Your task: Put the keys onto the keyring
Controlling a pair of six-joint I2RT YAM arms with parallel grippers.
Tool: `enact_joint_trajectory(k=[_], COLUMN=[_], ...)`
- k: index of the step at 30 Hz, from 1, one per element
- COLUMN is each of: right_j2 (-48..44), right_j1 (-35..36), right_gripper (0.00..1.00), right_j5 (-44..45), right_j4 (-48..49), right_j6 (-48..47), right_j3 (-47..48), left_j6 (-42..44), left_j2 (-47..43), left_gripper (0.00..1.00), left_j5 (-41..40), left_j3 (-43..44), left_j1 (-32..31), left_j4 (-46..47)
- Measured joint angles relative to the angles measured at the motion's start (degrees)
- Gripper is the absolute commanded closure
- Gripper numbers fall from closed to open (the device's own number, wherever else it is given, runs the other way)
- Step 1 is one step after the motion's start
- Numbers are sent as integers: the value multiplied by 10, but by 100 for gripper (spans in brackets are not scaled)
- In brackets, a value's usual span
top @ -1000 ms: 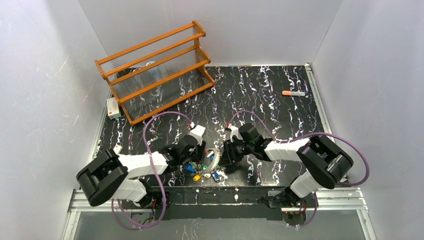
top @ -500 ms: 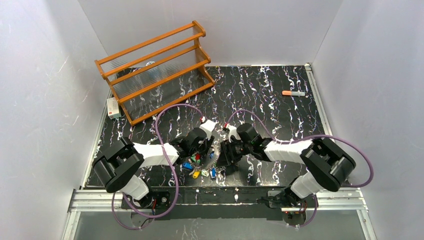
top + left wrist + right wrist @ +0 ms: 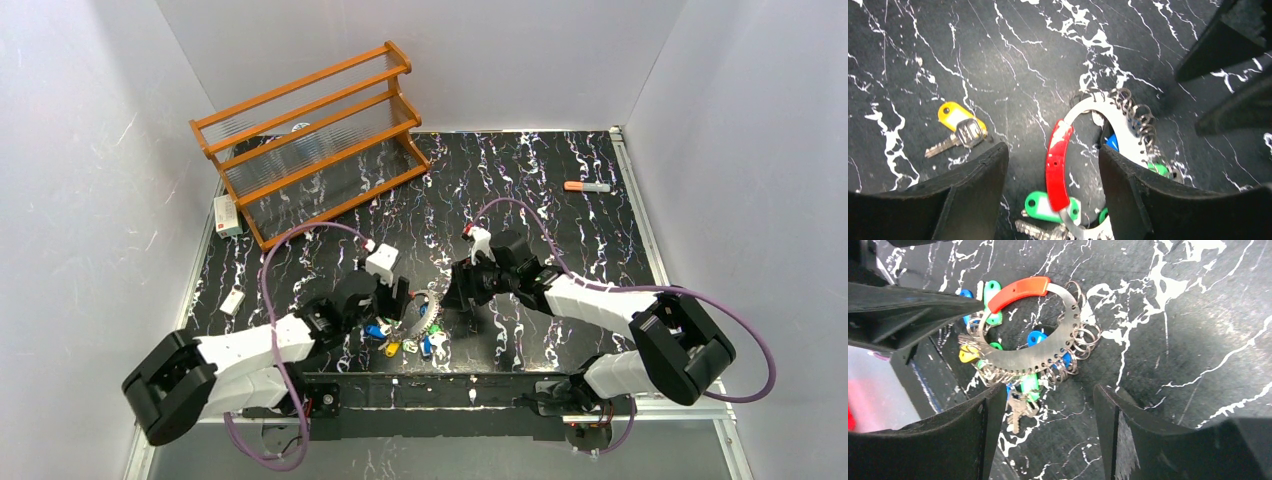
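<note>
The keyring lies flat near the table's front edge: a metal band with a red arc, fringed with small rings and tagged keys. It also shows in the right wrist view. Green and blue tags lie by it. A yellow-tagged key lies loose to one side. My left gripper is open, its jaws either side of the red arc without touching it. My right gripper is open and empty, just short of the ring's keys.
A wooden rack stands at the back left, a small white box beside it. An orange-capped marker lies at the far right. The metal rail of the table's front edge runs just below the keys.
My left gripper has risen a little, still over the ring. My right gripper has backed up, off the ring. The keyring has stayed on the table.
</note>
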Motion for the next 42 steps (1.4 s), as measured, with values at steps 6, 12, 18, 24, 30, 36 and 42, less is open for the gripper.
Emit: enact_joint_trajectory(k=[6, 12, 18, 24, 30, 36, 42], right_j2=[-1, 5, 54, 84, 96, 125, 129], right_j1=[-5, -18, -28, -28, -28, -28, -28], right_gripper=[42, 58, 69, 70, 69, 69, 69], right_j5=[2, -32, -95, -120, -122, -110, -92], right_j4=[-2, 7, 68, 110, 144, 153, 153], right_j6=[-45, -23, 48, 95, 115, 127, 133], right_j3=[0, 0, -19, -47, -49, -49, -46], left_j6=[-24, -44, -54, -54, -54, -65, -72], left_j2=[-104, -170, -181, -176, -165, -159, -159], left_gripper=[38, 41, 41, 41, 41, 43, 44], left_j5=[29, 67, 97, 109, 111, 110, 109], left_j3=[-78, -142, -167, -167, -167, -167, -167], left_j1=[3, 3, 3, 3, 3, 3, 3], left_j4=[15, 70, 121, 146, 156, 160, 171])
